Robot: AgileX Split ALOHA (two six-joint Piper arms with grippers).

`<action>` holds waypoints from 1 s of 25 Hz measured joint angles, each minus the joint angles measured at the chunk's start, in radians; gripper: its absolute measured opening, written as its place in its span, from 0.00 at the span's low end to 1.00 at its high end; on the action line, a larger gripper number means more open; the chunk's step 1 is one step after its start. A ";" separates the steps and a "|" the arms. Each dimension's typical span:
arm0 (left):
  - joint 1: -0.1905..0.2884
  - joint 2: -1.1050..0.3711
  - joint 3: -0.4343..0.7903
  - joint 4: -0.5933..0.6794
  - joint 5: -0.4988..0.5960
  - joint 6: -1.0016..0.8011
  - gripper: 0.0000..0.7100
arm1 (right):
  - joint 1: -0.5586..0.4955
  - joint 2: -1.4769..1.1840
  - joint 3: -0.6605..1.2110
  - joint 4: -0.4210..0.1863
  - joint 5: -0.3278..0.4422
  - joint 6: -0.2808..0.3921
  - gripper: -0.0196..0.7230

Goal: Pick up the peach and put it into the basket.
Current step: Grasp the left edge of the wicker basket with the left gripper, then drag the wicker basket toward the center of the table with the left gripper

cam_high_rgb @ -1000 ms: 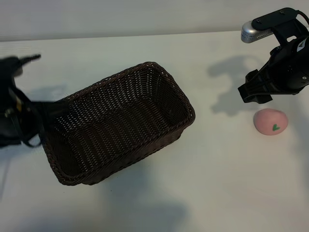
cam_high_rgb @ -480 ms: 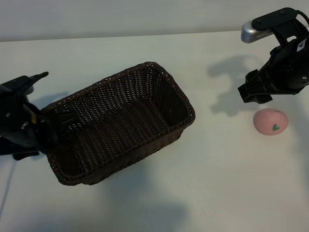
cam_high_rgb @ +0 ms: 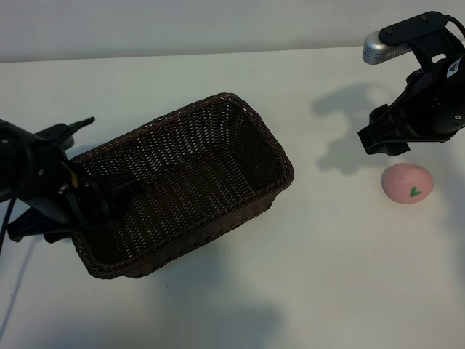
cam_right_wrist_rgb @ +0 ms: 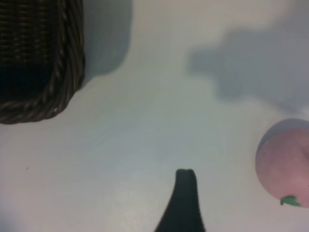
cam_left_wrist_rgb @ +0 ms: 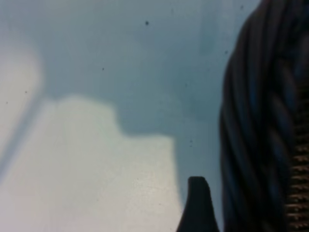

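Note:
The pale-pink peach (cam_high_rgb: 408, 183) with a small green mark lies on the white table at the right, apart from the dark-brown wicker basket (cam_high_rgb: 218, 105) left of centre. My right gripper (cam_high_rgb: 383, 142) hovers open just up and left of the peach, holding nothing. The right wrist view shows one dark fingertip (cam_right_wrist_rgb: 186, 186) over bare table, the peach (cam_right_wrist_rgb: 285, 162) off to the side and a basket corner (cam_right_wrist_rgb: 48, 104). My left gripper (cam_high_rgb: 102, 198) is open at the basket's left end, straddling the rim. One finger (cam_left_wrist_rgb: 198, 205) sits beside the braided rim (cam_left_wrist_rgb: 260, 121).
The white table (cam_high_rgb: 320, 276) stretches around the basket and peach. A pale wall runs along the back edge. The arms cast dark shadows (cam_high_rgb: 341, 153) on the table near the right gripper.
My left arm has swung in from the left edge and come down at the basket's left end. The right arm, the peach and the basket have stayed put.

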 joint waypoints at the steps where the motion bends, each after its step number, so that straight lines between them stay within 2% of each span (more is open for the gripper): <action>1: 0.000 0.009 0.000 0.000 -0.005 0.001 0.78 | 0.000 0.000 0.000 0.000 0.000 0.000 0.83; 5: 0.000 0.016 0.005 -0.001 -0.019 0.001 0.77 | 0.000 0.000 0.000 0.000 0.000 0.000 0.83; 7: 0.000 0.016 0.006 -0.001 -0.023 0.001 0.70 | 0.000 0.000 0.000 0.000 0.000 0.000 0.83; 12: 0.001 0.016 0.007 -0.005 -0.039 -0.002 0.35 | 0.000 0.000 0.000 0.001 -0.001 0.000 0.83; 21: 0.001 0.014 0.007 -0.008 -0.076 -0.001 0.34 | 0.000 0.000 0.000 0.001 -0.001 0.000 0.83; 25: 0.001 -0.020 0.007 -0.010 -0.109 0.000 0.25 | 0.000 0.000 0.000 0.001 -0.001 0.000 0.83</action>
